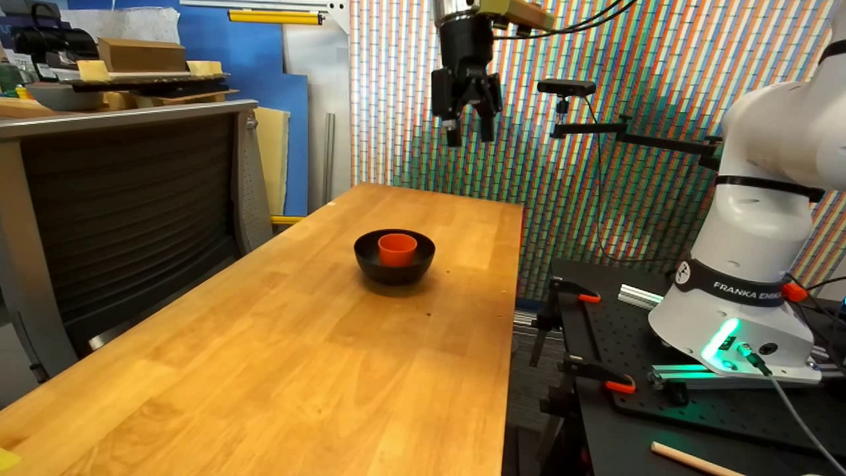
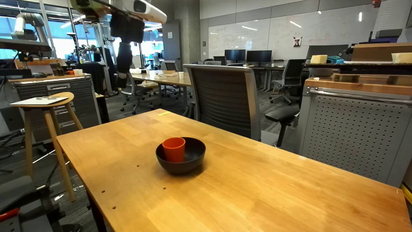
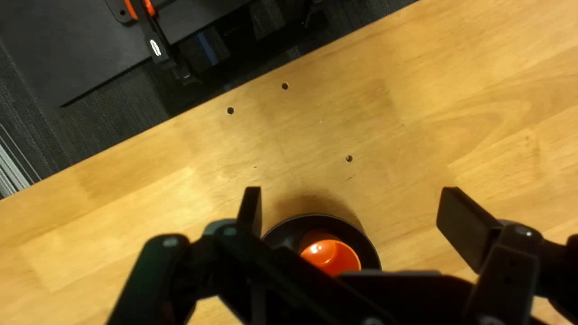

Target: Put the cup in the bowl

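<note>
Below the gripper (image 1: 470,135), the cup (image 1: 397,251) is standing upright inside the bowl (image 1: 394,276), which is resting on the table (image 1: 423,370). The gripper is hanging well above both, its two fingers (image 1: 487,127) pointing down and standing widely spread. In the wrist view a broad gap is showing between the fingertips, and the bowl and cup are appearing beneath, partly hiding behind the gripper's dark body. The cup is sitting off the bowl's middle; whether it is touching the bowl's wall, I cannot tell. Past the fingertips in that wrist view, three small holes (image 3: 284,86) are showing in the table. Lower than the gripper and well apart from it, the arm's base (image 1: 700,317) is standing on a black bench (image 1: 618,436), where a stick (image 1: 691,459) is lying. Across the table from that base, away from the gripper, a chair (image 1: 132,192) is standing just beside the table. In an exterior view a stool (image 2: 68,97) is standing lower than the gripper, near a corner of the table, with a white sheet (image 2: 32,102) lying on its seat.
</note>
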`<action>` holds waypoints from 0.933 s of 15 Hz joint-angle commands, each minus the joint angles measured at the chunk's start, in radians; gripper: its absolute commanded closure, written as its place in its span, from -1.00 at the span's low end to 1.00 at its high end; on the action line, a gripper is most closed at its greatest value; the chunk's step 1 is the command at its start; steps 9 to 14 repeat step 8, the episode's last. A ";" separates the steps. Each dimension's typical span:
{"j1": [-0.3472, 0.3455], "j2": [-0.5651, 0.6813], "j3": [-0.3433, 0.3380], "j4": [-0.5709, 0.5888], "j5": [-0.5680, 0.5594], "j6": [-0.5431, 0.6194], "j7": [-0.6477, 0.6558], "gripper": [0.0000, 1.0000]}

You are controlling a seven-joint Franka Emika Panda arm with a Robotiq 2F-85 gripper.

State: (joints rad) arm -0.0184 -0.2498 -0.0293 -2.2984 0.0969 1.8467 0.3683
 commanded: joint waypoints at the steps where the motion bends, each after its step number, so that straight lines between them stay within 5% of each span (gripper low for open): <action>1: -0.030 -0.159 0.013 -0.053 -0.059 -0.086 -0.032 -1.00; 2: -0.026 -0.084 0.016 -0.024 -0.024 -0.052 -0.012 -1.00; 14: -0.031 -0.145 0.019 -0.051 -0.044 -0.076 -0.018 -1.00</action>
